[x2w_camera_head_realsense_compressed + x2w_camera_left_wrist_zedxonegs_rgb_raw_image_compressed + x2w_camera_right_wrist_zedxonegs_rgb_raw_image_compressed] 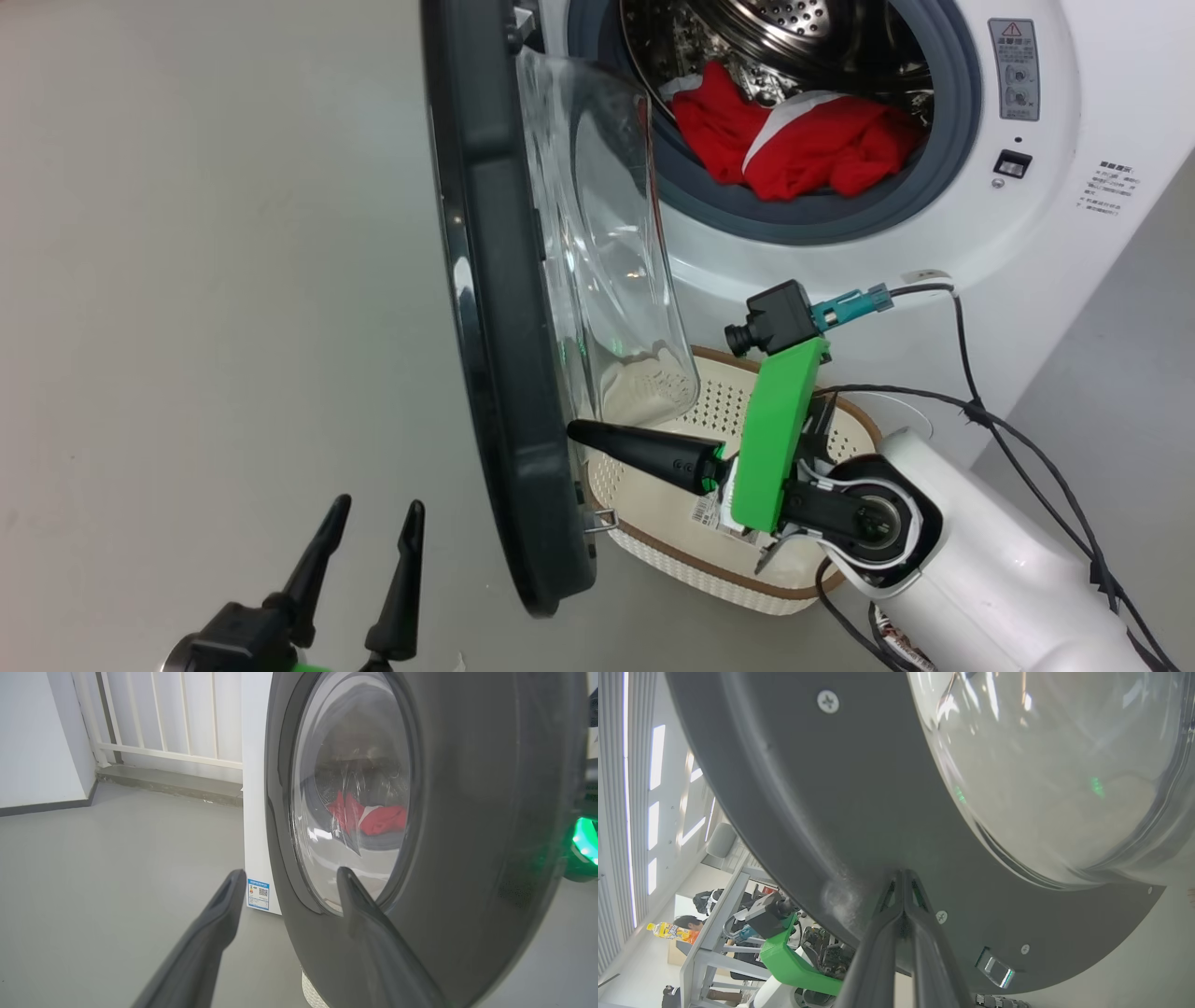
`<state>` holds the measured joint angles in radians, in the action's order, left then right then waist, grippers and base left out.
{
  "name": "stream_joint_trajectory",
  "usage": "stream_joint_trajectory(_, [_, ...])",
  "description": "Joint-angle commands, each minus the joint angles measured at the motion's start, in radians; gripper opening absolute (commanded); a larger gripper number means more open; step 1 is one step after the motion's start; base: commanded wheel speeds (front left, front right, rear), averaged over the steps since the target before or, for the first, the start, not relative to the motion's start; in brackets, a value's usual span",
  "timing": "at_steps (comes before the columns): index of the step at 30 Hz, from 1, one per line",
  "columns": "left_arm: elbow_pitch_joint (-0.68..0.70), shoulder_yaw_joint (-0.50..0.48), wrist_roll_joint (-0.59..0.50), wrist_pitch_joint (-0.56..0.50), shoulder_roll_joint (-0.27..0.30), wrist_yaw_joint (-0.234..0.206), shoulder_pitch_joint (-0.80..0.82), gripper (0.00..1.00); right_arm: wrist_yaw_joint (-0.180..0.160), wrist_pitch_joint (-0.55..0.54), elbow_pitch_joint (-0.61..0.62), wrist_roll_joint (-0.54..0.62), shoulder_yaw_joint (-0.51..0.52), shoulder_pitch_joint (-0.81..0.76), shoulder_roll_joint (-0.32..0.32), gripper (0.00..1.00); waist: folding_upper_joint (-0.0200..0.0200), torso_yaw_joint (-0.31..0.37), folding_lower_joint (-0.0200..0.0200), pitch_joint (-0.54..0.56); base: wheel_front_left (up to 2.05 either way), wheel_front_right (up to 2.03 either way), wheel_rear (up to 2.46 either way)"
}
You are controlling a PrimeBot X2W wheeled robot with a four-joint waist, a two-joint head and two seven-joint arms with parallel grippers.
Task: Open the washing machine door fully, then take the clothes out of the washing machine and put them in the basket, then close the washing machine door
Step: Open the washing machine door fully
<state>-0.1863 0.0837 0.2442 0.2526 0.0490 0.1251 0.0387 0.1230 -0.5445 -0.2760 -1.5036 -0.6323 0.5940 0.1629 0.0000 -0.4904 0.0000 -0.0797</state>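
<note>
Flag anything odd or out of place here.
Nothing spilled or damaged. One oddity: the basket sits close beside the open door's inner side, partly under its glass bowl. Right end effector, shut, pokes the door's inner rim.

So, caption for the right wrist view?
Shut right tool, tips at the dark inner rim of the door, beside its glass bowl.

One big white front-loading washing machine [1074,215]. One large round door [495,327], black rim, clear glass bowl. One heap of bright red fabric clothes [803,140] with a white panel — garment count can't tell. One cream perforated plastic basket [681,563], brown rim. Two black grippers — left gripper [378,507], right gripper [903,873], two long fingers each. One small blue label [258,895].
</note>
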Motion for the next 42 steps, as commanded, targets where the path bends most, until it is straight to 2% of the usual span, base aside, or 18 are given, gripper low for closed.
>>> stream_joint_trajectory(1, [0.026,-0.037,-0.015,0.009,0.008,0.006,0.003,1.0,0.008,0.009,0.027,-0.006,-0.018,0.008,-0.031,0.0,0.0,-0.005,0.0,0.001,0.0,0.0,0.0])
stream_joint_trajectory(18, [0.026,-0.049,-0.023,0.009,0.008,0.006,-0.011,1.0,0.008,0.084,0.015,-0.013,-0.072,0.014,-0.025,0.0,0.0,-0.002,0.0,0.022,0.0,0.0,0.0])
stream_joint_trajectory(20, [0.023,-0.05,-0.023,0.009,0.01,0.006,-0.012,1.0,0.008,0.112,0.013,-0.003,-0.075,0.009,-0.018,0.45,0.0,0.004,0.0,0.028,0.0,0.0,0.0])
stream_joint_trajectory(21, [0.022,-0.05,-0.023,0.009,0.011,0.006,-0.013,1.0,0.008,0.128,0.01,0.003,-0.076,0.006,-0.014,0.91,0.0,0.007,0.0,0.029,0.0,0.0,0.0])
stream_joint_trajectory(22, [0.019,-0.05,-0.022,0.009,0.011,0.006,-0.012,1.0,0.008,0.142,0.007,0.007,-0.078,0.002,-0.01,1.0,0.0,0.01,0.0,0.031,0.0,0.0,0.0])
stream_joint_trajectory(42, [0.002,-0.091,-0.014,0.009,0.024,0.006,-0.015,1.0,0.008,0.368,-0.059,0.022,-0.131,-0.111,0.109,1.0,0.0,0.087,0.0,0.052,0.0,0.0,0.0])
